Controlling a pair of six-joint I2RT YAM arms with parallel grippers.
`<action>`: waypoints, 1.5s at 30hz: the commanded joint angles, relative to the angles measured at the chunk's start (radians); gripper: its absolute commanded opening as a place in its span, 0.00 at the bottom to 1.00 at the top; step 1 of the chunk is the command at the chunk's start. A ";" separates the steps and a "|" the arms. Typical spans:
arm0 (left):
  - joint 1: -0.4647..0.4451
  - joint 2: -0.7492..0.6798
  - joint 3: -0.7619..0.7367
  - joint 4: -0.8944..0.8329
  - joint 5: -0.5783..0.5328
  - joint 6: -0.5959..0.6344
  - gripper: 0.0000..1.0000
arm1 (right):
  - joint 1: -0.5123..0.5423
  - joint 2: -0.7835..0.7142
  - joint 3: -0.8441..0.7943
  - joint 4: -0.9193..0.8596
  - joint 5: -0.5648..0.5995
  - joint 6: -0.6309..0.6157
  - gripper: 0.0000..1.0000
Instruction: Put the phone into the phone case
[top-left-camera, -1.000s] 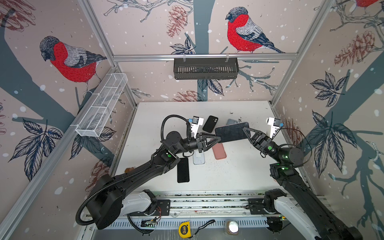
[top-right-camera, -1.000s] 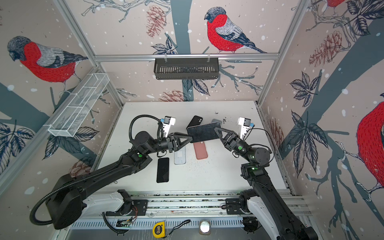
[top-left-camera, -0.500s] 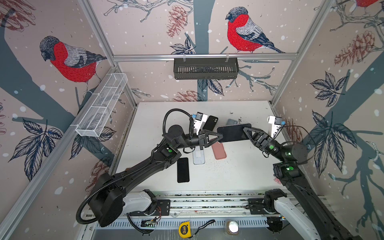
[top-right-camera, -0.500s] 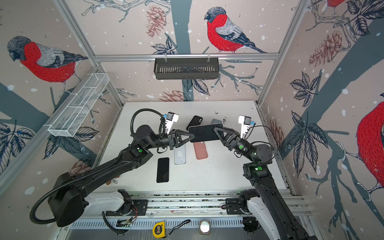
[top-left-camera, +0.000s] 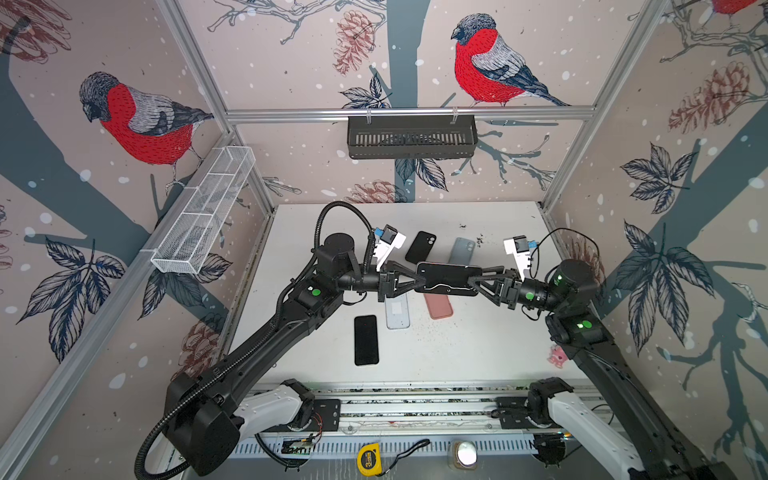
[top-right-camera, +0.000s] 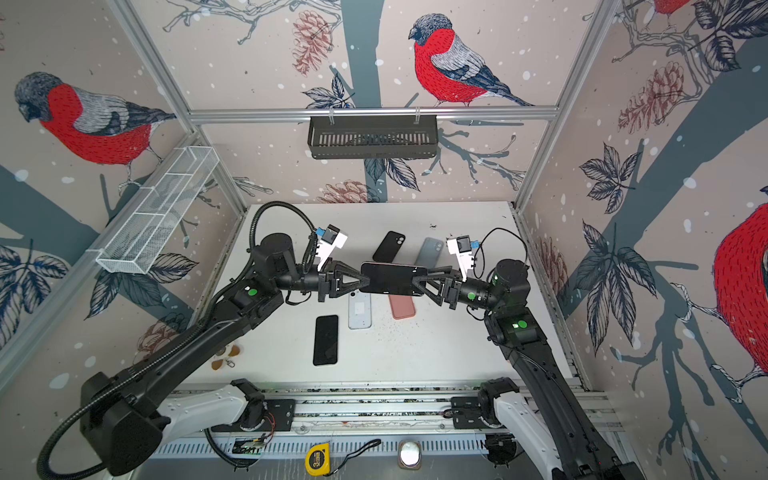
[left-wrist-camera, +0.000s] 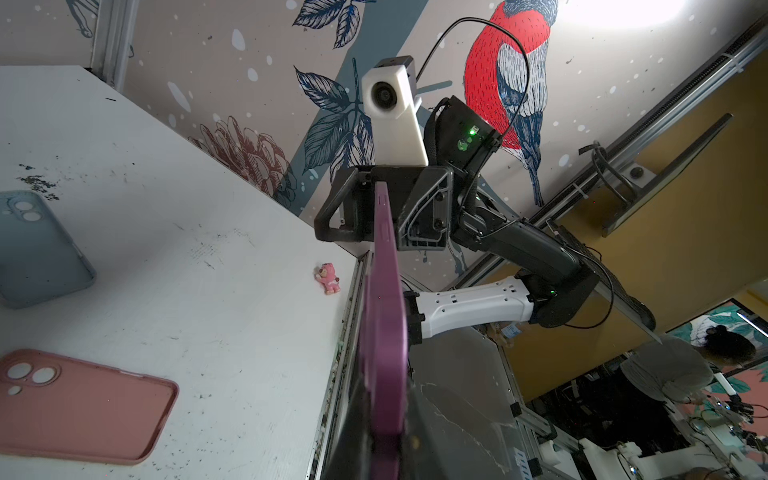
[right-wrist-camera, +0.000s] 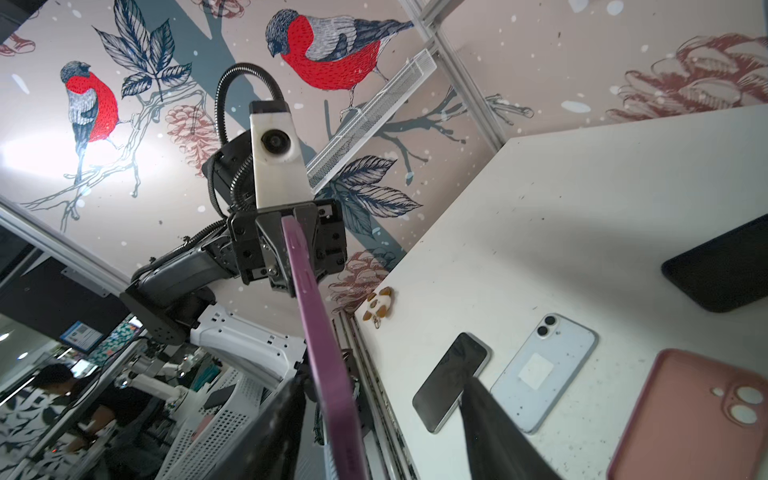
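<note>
Phone (top-left-camera: 449, 279): flat slab with a dark screen and a purple rim. It's up in the air over the middle of the table, roughly level and lying crosswise between the two arms in both top views. Both wrist views catch it edge-on, so there you mostly just get the purple rim (left-wrist-camera: 384, 311).
Left gripper (top-left-camera: 417, 279): clamped tight on the phone's left end, and it looks like the only real grip on it.
Right gripper (top-left-camera: 473, 283): at the phone's other end with its jaws standing wide. In the right wrist view its fingers (right-wrist-camera: 494, 436) are well apart with the rim between them. Can't tell if either one touches it.
Pink silicone case (top-left-camera: 439, 306): flat on the white table (top-left-camera: 478, 353), right under the held phone and partly hidden by it from above.
Light blue phone (top-left-camera: 397, 312): back side up, just beside the pink silicone case.
Black phone (top-left-camera: 365, 340): screen up, near the light blue phone and closer to the front rail.
Black case (top-left-camera: 420, 247) and grey-blue case (top-left-camera: 462, 250): side by side on the table, behind the held phone.
Small pink toy figure (top-left-camera: 557, 356): at the table's right edge, next to the right arm.
</note>
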 joint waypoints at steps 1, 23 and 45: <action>0.006 -0.005 0.014 -0.010 0.042 0.041 0.00 | 0.024 0.002 -0.032 0.193 -0.105 0.107 0.56; 0.007 -0.014 0.018 -0.053 -0.014 0.084 0.38 | 0.087 -0.034 -0.028 0.260 -0.055 0.128 0.02; -0.079 0.760 0.582 -0.577 -0.847 0.636 0.43 | -0.019 -0.193 0.009 -0.339 0.828 -0.356 0.01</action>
